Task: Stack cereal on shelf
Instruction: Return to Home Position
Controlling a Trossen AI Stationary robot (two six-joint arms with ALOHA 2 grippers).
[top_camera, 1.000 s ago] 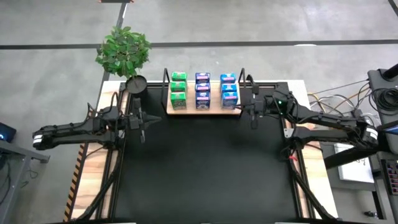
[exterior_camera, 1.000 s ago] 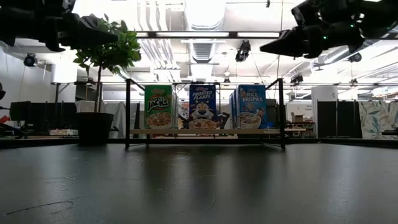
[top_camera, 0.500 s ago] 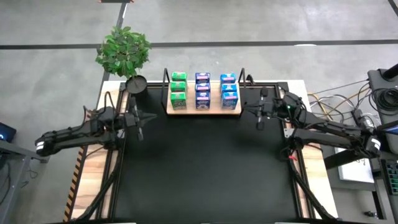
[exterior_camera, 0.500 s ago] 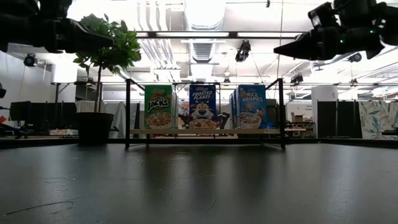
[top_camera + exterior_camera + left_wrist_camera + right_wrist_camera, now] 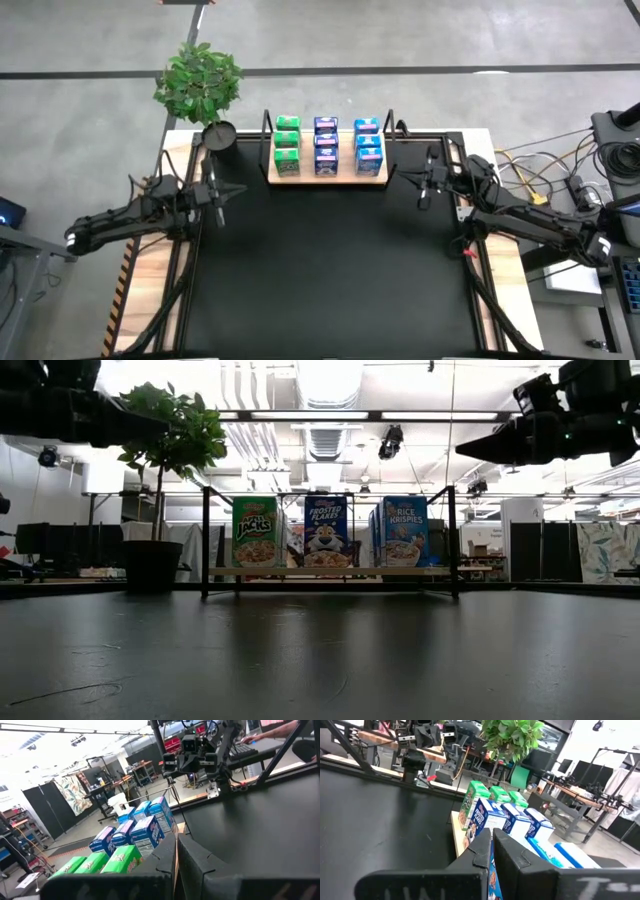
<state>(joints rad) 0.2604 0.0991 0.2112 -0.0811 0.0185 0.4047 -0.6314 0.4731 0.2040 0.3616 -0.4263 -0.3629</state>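
Black worktop (image 5: 330, 260), cereal (image 5: 326, 146) ranked on the shelf (image 5: 325, 179): my left tool (image 5: 220, 190) and right tool (image 5: 420, 183), both pinched together empty, I'd retreat wide.

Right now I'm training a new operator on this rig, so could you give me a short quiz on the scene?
1. True or false: all the cereal stands on the shelf.
2. Which cereal column stands nearest the plant? A green, B dark blue, C light blue.
3. What do the left gripper and the right gripper hold?
Key: 1 true; 2 A; 3 nothing, both are empty.
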